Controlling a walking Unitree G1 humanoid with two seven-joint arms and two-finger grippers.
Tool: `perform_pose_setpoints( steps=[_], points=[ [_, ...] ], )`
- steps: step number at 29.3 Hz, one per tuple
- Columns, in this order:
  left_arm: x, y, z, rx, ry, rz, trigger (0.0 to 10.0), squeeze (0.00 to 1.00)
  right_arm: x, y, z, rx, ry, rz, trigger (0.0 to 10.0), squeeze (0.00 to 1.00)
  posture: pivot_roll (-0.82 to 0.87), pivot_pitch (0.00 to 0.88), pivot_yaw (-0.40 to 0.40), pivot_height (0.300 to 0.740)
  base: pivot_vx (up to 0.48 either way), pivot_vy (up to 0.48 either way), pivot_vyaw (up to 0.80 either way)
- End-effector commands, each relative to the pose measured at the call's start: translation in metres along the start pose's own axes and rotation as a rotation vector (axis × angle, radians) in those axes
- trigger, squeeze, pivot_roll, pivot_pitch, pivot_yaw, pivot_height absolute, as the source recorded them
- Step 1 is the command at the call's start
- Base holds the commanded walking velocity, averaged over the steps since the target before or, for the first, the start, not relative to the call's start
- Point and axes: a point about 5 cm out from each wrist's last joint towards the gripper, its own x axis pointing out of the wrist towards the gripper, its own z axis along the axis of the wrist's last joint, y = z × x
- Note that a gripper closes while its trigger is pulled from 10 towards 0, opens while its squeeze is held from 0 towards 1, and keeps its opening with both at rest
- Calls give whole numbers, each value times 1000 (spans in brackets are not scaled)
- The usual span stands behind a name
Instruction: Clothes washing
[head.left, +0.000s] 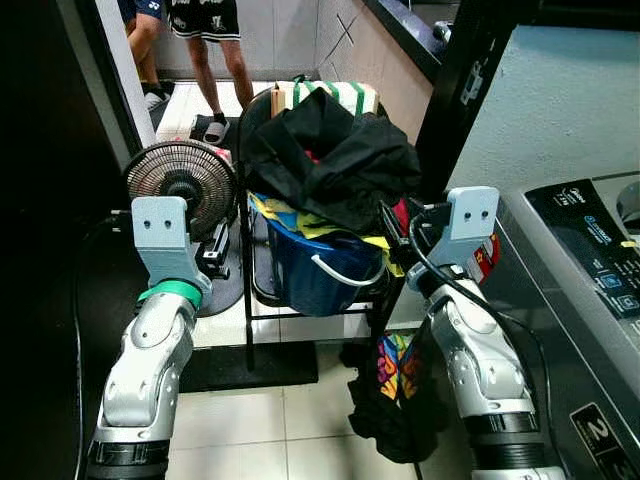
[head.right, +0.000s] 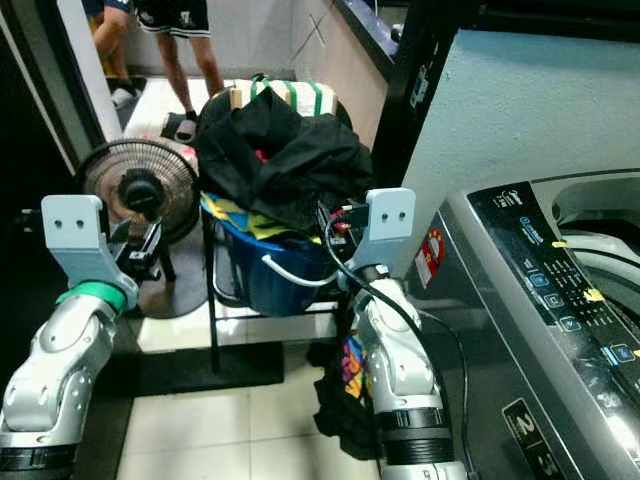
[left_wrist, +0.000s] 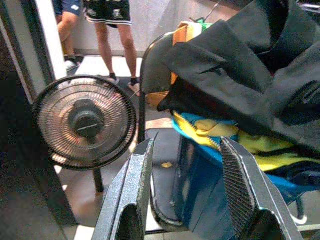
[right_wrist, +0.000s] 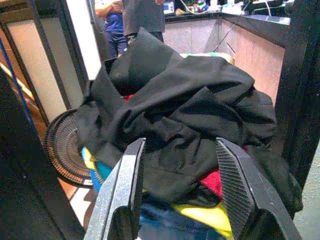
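A tiled laundry corner: a washing machine (head.left: 590, 260) stands right, and a blue basket (head.left: 320, 270) heaped with clothes sits on a black rack. Left wrist view: the left gripper (left_wrist: 187, 187) is spread wide beside the basket. Right wrist view: the right gripper (right_wrist: 177, 185) is wide before the black garment (right_wrist: 190, 115), likely soft and limp; best pinched at a top fold.

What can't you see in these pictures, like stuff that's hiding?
- Inside the blue bucket: the black garment heaped on top covers most of the clothes below, in all views.
- Washing machine drum: cut off by the right edge of the eye views.
- The people at the back: cut off at the chest by the top edge of the right wrist view.
- Panel labels on the machine: too small to read.
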Motion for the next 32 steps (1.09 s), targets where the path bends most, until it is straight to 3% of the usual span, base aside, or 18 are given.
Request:
perform_pose_setpoints(
  steps=[1, 32],
  points=[
    [-3, 0, -2, -3, 4, -7, 10000, 0, -1, -1, -2, -5, 4, -3, 10000, 0, 82, 7, 1, 740, 345, 0, 0],
    [-4, -2, -3, -3, 12, -28, 10000, 0, -3, 0, -3, -5, 8, -3, 10000, 0, 82, 7, 1, 740, 339, 0, 0]
  ],
)
